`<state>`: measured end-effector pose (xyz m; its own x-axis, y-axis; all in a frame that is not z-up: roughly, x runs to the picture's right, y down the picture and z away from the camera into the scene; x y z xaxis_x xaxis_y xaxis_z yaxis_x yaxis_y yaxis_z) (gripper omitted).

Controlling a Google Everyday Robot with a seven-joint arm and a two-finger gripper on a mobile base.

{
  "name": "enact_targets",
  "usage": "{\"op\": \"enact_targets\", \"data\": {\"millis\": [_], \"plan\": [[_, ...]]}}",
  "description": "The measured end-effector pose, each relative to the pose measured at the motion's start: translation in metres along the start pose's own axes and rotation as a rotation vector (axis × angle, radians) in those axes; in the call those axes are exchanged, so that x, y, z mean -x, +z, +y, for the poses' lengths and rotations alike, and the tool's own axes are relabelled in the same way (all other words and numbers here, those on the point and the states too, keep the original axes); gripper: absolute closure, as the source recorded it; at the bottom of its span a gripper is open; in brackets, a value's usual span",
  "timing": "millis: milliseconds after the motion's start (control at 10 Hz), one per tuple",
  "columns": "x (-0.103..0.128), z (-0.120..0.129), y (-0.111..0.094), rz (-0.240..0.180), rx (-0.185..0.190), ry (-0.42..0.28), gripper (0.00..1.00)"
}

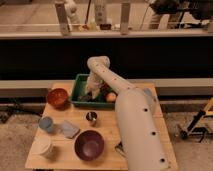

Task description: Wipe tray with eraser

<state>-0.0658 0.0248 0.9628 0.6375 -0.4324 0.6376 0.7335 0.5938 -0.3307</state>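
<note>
Roughly at the middle of the frame we see the green tray [77,86], set at the far edge of the wooden table [75,116], its long side running left to right. Inside it, at the right end, lies an orange fruit [111,97]. The left and upper parts of the tray floor show bare green.

The gripper [90,95] reaches down into the tray, left of the fruit and near the front rim. It is shut, but we cannot tell whether it is clamped on anything. A dark patch [85,99] lies at its tip, and we cannot tell whether that is the eraser.

The white arm [132,125] rises from the lower right, bends above the tray's back rim and covers most of the table's right side.

Just left of the tray stands a red bowl [57,97]. Below the tray a small metal cup [91,118] stands on open wood. Further down sits a purple bowl [90,145]. Along the left edge we find a blue cup [46,124], a grey-blue pad [69,129] and a white cup [44,148] near the front corner.
</note>
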Motion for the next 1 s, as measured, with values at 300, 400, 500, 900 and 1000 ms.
{"op": "enact_targets", "data": {"millis": [300,400,500,900,1000], "plan": [[-0.023,0.024,-0.008,0.009,-0.004,0.042,1.00],[-0.026,0.023,-0.009,0.008,-0.009,0.054,1.00],[-0.030,0.020,-0.009,0.010,-0.012,0.065,1.00],[-0.027,-0.017,-0.014,0.013,-0.031,0.063,1.00],[-0.024,-0.024,-0.014,0.012,-0.037,0.058,1.00]]}}
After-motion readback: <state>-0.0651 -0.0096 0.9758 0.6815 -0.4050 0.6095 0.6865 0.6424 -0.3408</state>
